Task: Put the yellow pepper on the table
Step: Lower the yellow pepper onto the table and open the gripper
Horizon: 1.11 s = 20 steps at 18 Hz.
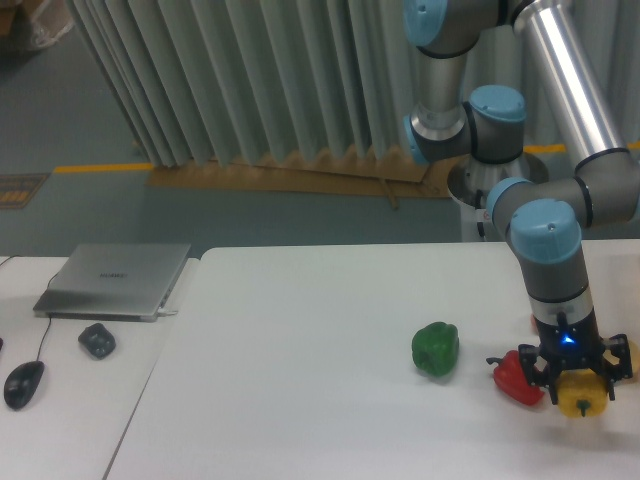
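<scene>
The glossy yellow pepper (582,395) hangs in my gripper (577,380) at the right of the white table (300,380), stem end toward the camera. The black fingers are shut around its top. Whether it touches the tabletop I cannot tell. It sits right beside the red pepper (514,377), whose right side is partly covered by my gripper.
A green pepper (435,348) lies left of the red one. A small orange round thing is mostly hidden behind my wrist. On the separate desk at left are a closed laptop (113,279), a dark grey lump (97,340) and a mouse (23,383).
</scene>
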### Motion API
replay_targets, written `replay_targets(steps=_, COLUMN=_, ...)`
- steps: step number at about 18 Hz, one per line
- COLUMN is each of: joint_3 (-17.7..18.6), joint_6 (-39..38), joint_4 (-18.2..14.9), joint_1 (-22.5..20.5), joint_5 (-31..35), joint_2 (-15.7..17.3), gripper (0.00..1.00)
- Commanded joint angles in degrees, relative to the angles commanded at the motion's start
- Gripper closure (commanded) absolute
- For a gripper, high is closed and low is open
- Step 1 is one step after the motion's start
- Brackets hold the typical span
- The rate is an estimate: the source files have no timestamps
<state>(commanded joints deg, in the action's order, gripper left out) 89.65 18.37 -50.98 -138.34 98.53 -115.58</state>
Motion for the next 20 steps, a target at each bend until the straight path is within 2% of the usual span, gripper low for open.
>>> replay_targets(steps=3, joint_3=0.79, joint_6=1.93, joint_4=0.00, joint_1=0.26, joint_5=0.26, joint_2=0.00, gripper=0.20)
replay_targets(steps=8, joint_3=1.23, joint_6=2.99, joint_4=0.09, joint_1=0.61, joint_5=2.01, joint_2=-0.44, gripper=0.19)
replay_targets(steps=12, joint_3=1.06, joint_6=2.90, joint_4=0.09, joint_1=0.62, joint_5=2.37, joint_2=-0.35, gripper=0.00)
replay_targets(steps=17, joint_3=0.27, joint_6=2.29, joint_4=0.00, joint_1=0.44, joint_5=2.11, joint_2=0.17, gripper=0.00)
replay_targets(steps=20, joint_3=0.26, joint_6=2.72, joint_4=-0.17, joint_1=0.18, joint_5=2.02, joint_2=1.66, gripper=0.00)
